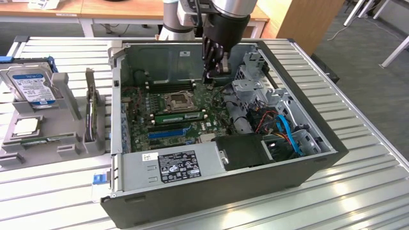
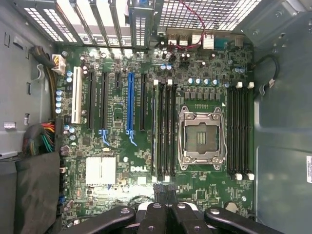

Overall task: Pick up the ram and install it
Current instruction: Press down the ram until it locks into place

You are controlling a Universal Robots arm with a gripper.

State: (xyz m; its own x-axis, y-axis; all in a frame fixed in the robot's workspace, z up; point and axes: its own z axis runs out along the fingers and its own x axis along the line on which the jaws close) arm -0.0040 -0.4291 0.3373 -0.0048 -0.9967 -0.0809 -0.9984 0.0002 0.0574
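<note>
The gripper [image 1: 213, 76] hangs clenched inside the open computer case [image 1: 223, 196] and grasps nothing that we can see. In the wrist view its closed fingertips [image 2: 165, 191] sit just off one end of the memory slots [image 2: 165, 131]. We take the ram [image 1: 181, 116] to be the long green stick standing on edge in that bank of slots, between the CPU socket [image 1: 179, 100] and the blue expansion slot [image 1: 169, 132]. From the exterior view the gripper is above its right end, and we cannot tell whether it touches. We judge the step in hand to be seating the stick, with the shut fingers used as a pusher. To do it well, we would keep the tips centred on the stick's thin top edge and press straight down. We would not lean toward the open socket, whose contacts are exposed just beside it on the far side. One end pushed alone may leave the stick tilted, so each end wants its own push until the latches at the slot ends close. The motherboard [image 1: 137, 112] can flex, so the force should build slowly. The drive cage and blue cables [image 1: 290, 136] on the exterior view's right crowd the wrist, so there is little room to swing that way. Outside the case, on the exterior view's left, a grey tray [image 1: 70, 148] holds what looks like a second green stick [image 1: 39, 141], a hard drive [image 1: 28, 86] and an expansion card [image 1: 93, 112].
</note>
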